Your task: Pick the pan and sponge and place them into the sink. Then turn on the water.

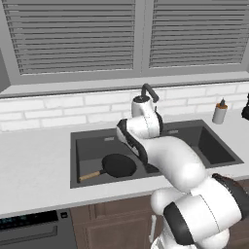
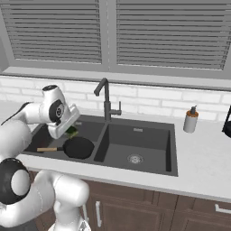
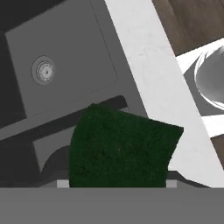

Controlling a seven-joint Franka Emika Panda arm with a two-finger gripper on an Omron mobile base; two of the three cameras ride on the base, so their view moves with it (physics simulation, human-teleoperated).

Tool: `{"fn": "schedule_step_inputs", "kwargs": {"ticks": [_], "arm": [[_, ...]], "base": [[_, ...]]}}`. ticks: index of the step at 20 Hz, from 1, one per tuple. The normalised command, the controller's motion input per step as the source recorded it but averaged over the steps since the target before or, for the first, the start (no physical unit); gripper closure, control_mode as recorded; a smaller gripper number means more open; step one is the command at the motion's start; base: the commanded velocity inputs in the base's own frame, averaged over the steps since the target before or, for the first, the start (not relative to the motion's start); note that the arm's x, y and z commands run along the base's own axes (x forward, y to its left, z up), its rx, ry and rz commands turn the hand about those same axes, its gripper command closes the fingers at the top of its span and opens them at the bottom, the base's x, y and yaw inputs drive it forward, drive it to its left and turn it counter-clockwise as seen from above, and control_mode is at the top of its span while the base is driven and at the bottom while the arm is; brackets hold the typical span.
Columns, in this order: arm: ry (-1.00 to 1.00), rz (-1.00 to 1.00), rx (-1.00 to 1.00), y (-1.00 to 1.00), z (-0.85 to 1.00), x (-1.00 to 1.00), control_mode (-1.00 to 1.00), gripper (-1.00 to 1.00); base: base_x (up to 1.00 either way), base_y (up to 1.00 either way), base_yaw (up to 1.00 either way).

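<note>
We hold the sponge (image 3: 120, 148) in our gripper (image 2: 71, 131) above the sink's (image 2: 135, 131) left basin, over the pan (image 2: 77, 147).

In the left base view the sponge and the gripper are hidden behind the arm (image 1: 170, 155), which also covers the sink's (image 1: 92, 146) divider. In the hand view the sponge (image 3: 120, 151) is cut off at the bottom and the fingertips show on either side of it. In the right base view a dark object (image 2: 227, 122) is cut by the right edge.
</note>
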Motion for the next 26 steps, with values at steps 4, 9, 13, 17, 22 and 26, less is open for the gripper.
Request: {"fn": "schedule_step_inputs", "kwargs": {"ticks": [4, 9, 13, 17, 22, 26], "arm": [[0.09, 0.0, -0.08, 0.37, -0.86, 0.55, -1.0, 1.0], [0.08, 0.0, -0.07, 0.24, -0.7, 0.48, -1.0, 1.0], [0.09, 0.0, -0.08, 0.23, -0.69, 0.46, -1.0, 1.0], [0.04, 0.0, -0.07, 0.33, -0.56, 0.38, -1.0, 1.0], [0.0, 0.0, -0.07, 0.46, -0.46, 0.15, -1.0, 1.0], [0.0, 0.0, -0.09, 0.55, -0.5, 0.14, -1.0, 1.0]], "base": [[0.0, 0.0, 0.0], [0.0, 0.0, 0.0], [0.0, 0.0, 0.0], [0.0, 0.0, 0.0], [0.0, 0.0, 0.0], [0.0, 0.0, 0.0]]}}
